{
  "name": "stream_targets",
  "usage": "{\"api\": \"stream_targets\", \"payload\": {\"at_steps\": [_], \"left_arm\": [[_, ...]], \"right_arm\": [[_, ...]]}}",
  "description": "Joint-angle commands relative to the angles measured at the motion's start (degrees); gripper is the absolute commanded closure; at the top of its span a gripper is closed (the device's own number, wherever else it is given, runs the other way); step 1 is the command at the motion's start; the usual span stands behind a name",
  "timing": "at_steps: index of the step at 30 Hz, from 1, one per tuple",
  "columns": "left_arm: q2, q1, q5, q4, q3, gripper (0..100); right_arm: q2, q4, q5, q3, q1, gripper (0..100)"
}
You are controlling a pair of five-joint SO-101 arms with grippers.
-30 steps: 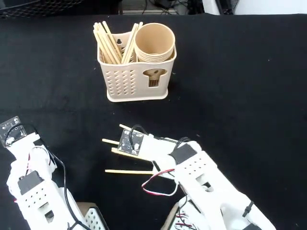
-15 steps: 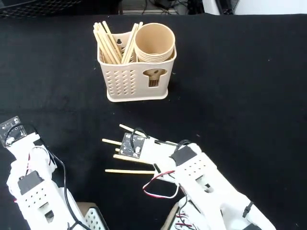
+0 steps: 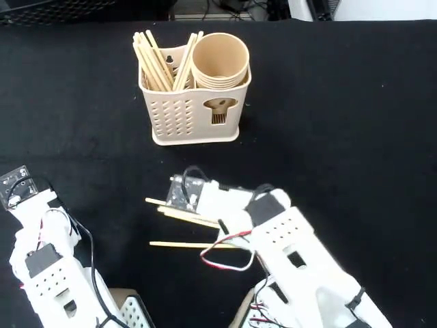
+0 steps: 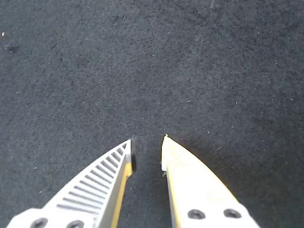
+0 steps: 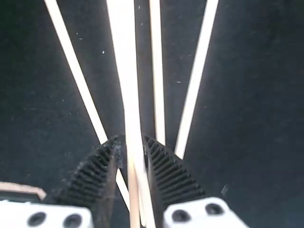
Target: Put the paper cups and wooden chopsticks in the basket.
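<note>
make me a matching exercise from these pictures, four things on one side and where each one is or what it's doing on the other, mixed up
Things
1. stack of tan paper cups
2. right claw
3. left claw
4. lone pale wooden chopstick nearest the arms

States
A. lying flat on the black tablecloth, ungripped
B. standing in the beige perforated plastic basket
C. over bare cloth, holding nothing
D. closed on a thin wooden chopstick

Pairs: 1-B, 2-D, 3-C, 4-A
</note>
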Motion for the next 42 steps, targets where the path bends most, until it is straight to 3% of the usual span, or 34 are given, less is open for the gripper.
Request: {"api": "stream_targets", "payload": {"at_steps": [1, 10, 17, 29, 42], "left_arm": [[-0.6, 0.5, 0.1, -1.1, -0.7, 88], [-0.6, 0.7, 0.1, -1.1, -0.7, 88], [-0.6, 0.7, 0.1, -1.1, -0.7, 88], [-0.6, 0.7, 0.1, -0.9, -0.7, 88], [-0.6, 0.7, 0.1, -0.8, -0.7, 88]], "right_arm": [[-1.3, 6.2, -4.0, -10.4, 0.5, 98.7], [-1.3, 8.4, -13.8, -26.6, 0.3, 98.7], [-0.8, 7.5, -21.2, -34.9, -7.5, 98.7], [-0.7, -24.0, -21.5, -29.9, -9.3, 98.7], [-0.8, -11.3, -21.0, -18.9, -8.9, 98.7]]}}
